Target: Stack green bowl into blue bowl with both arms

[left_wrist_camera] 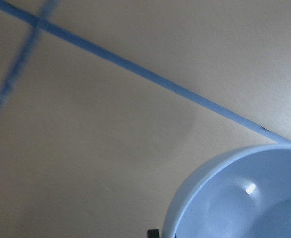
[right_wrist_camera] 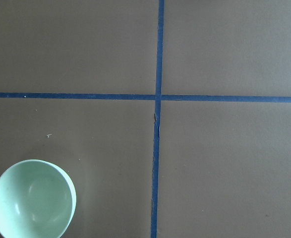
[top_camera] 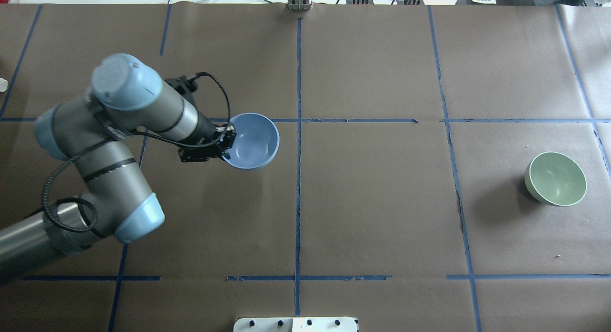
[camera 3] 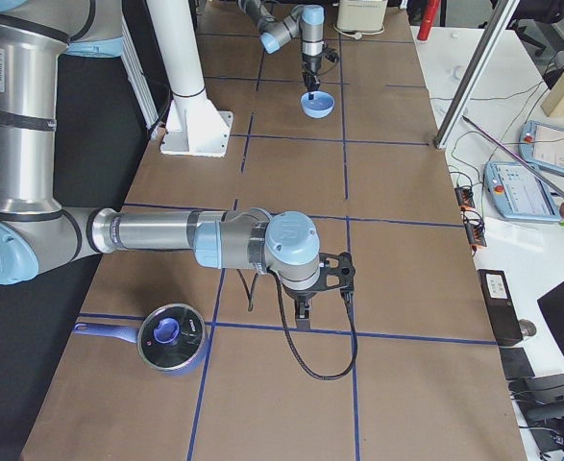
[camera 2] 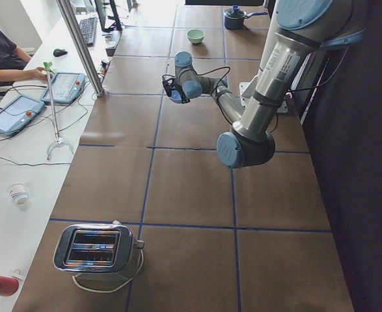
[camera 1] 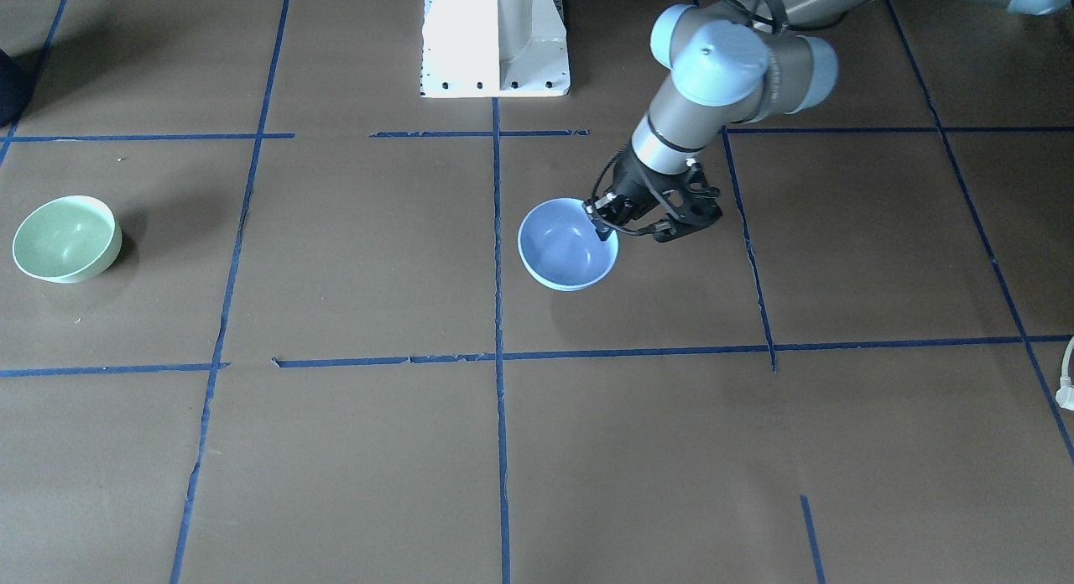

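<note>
The blue bowl [camera 1: 562, 250] is near the table's middle, held by its rim and slightly tilted. It also shows in the overhead view [top_camera: 255, 140] and the left wrist view [left_wrist_camera: 244, 198]. My left gripper [camera 1: 602, 225] is shut on the rim on the robot's left side, also seen in the overhead view [top_camera: 228, 141]. The green bowl [camera 1: 65, 238] stands upright far to the robot's right, and it also shows in the overhead view [top_camera: 556, 178] and the right wrist view [right_wrist_camera: 33, 200]. My right gripper [camera 3: 303, 309] shows only in the exterior right view, so I cannot tell whether it is open or shut.
The white pedestal base [camera 1: 495, 39] stands at the robot's edge. A toaster [camera 2: 96, 247] sits at the table's left end. A dark lidded pot [camera 3: 171, 338] sits at the right end. A white cable [camera 1: 1067, 383] lies at the edge. Blue tape lines grid the brown tabletop.
</note>
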You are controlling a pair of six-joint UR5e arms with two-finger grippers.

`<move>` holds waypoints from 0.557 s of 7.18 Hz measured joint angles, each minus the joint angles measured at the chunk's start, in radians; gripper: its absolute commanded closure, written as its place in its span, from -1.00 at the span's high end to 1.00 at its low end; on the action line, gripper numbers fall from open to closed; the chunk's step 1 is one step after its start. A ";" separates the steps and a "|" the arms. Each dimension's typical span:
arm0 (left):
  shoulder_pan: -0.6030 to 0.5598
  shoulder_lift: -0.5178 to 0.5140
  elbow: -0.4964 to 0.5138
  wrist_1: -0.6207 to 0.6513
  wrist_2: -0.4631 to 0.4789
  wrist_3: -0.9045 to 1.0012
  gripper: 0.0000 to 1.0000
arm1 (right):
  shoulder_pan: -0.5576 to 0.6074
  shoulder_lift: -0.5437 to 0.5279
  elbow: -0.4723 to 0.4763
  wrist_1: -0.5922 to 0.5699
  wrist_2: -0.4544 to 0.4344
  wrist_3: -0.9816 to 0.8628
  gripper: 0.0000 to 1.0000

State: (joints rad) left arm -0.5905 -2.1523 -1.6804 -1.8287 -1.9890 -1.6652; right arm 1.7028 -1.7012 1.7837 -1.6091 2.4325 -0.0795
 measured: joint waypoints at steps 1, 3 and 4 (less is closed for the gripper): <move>0.052 -0.051 0.048 0.003 0.065 -0.027 -1.00 | 0.000 0.000 -0.001 0.000 0.002 0.000 1.00; 0.102 -0.091 0.105 -0.012 0.120 -0.038 -0.37 | 0.000 0.001 -0.001 0.000 0.014 0.001 1.00; 0.109 -0.103 0.120 -0.016 0.125 -0.036 0.99 | 0.000 0.001 -0.001 0.000 0.024 0.001 1.00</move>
State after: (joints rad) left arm -0.4810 -2.2551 -1.5606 -1.8446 -1.8637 -1.7013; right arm 1.7027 -1.7000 1.7825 -1.6092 2.4564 -0.0784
